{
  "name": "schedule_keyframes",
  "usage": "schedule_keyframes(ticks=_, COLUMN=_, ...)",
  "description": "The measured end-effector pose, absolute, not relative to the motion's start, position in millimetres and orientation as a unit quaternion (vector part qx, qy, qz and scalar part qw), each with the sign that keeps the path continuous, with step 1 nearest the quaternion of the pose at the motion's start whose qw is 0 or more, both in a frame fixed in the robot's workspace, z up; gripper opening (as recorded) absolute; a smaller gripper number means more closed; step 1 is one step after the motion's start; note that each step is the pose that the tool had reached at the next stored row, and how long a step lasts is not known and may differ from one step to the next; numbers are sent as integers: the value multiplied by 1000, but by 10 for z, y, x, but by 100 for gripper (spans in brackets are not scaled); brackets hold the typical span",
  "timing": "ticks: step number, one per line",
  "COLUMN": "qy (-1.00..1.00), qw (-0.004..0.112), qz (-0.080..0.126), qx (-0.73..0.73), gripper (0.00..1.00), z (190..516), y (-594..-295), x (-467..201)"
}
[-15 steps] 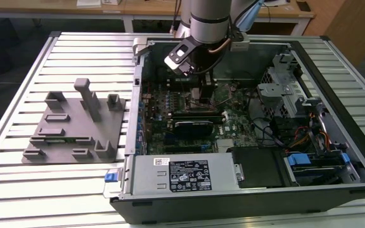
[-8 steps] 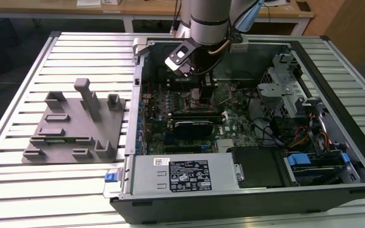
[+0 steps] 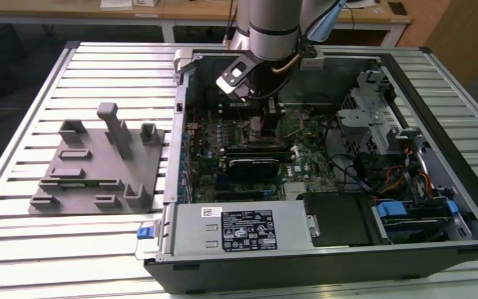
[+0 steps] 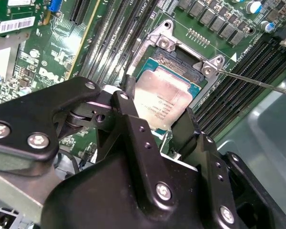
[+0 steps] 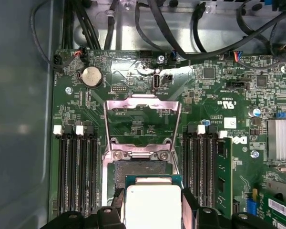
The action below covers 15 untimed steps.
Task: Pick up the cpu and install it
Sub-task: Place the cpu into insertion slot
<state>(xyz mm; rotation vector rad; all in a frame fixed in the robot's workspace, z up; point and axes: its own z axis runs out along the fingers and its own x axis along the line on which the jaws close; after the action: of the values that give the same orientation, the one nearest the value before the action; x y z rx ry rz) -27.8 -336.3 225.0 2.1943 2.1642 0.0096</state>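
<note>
The cpu [image 4: 168,100] is being held by two opposite edges between the clenched black fingers [image 4: 127,101] of the gripper [image 4: 157,109], its silvery top facing up. It is being held just above the open socket [image 5: 139,171] on the green motherboard [image 5: 214,90], partly overlapping it, the hinged metal load plate [image 5: 143,112] standing raised. In the exterior view the arm [image 3: 268,28] is being shown reaching down into the open computer case [image 3: 322,268].

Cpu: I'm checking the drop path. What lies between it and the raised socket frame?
In the first wrist view, the two-screw hinge bar and the dark open socket lie between the cpu and the frame.
</note>
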Motion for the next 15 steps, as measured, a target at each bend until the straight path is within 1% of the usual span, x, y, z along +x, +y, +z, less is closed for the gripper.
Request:
schedule_keyframes(ticks=5, qy=702, qw=31, qz=2, qx=711, gripper=55, z=2216, y=-3321, x=-265)
schedule_keyframes(ticks=11, qy=702, qw=41, qz=-8, qx=711, gripper=55, z=2153, y=-3312, x=-261)
schedule_keyframes(ticks=15, qy=702, qw=42, qz=-9, qx=711, gripper=55, z=2122, y=-3296, x=-261)
